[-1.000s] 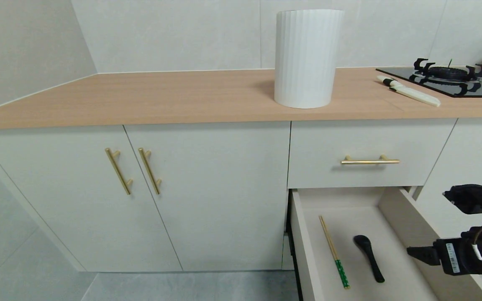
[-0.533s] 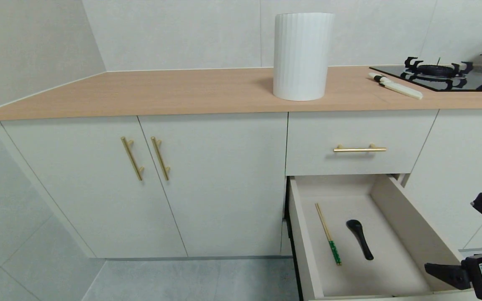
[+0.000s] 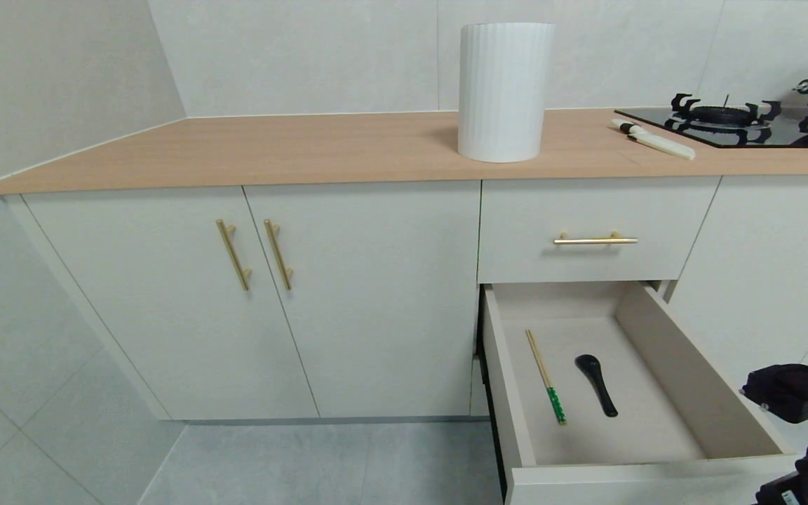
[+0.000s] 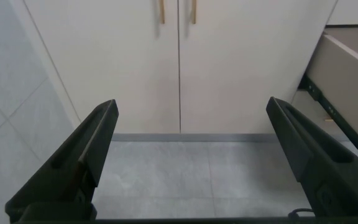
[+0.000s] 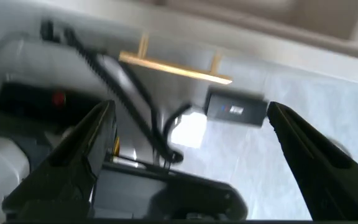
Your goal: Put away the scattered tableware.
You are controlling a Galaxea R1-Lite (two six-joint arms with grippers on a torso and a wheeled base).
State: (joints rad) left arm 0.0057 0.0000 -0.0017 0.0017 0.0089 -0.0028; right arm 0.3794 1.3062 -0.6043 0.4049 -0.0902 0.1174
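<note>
Chopsticks (image 3: pixel 546 377) and spoon (image 3: pixel 597 384) lie in the open drawer (image 3: pixel 656 478), knife (image 3: pixel 653 138) on the worktop above it; left gripper (image 4: pixel 191 106) and right gripper (image 5: pixel 188 112) jaws apart, so we'd grab the knife by its handle before shutting the drawer.

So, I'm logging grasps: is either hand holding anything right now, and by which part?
Nothing is held. The left hand and the right hand are both open and empty; the chopsticks and spoon lie in the open drawer.
</note>
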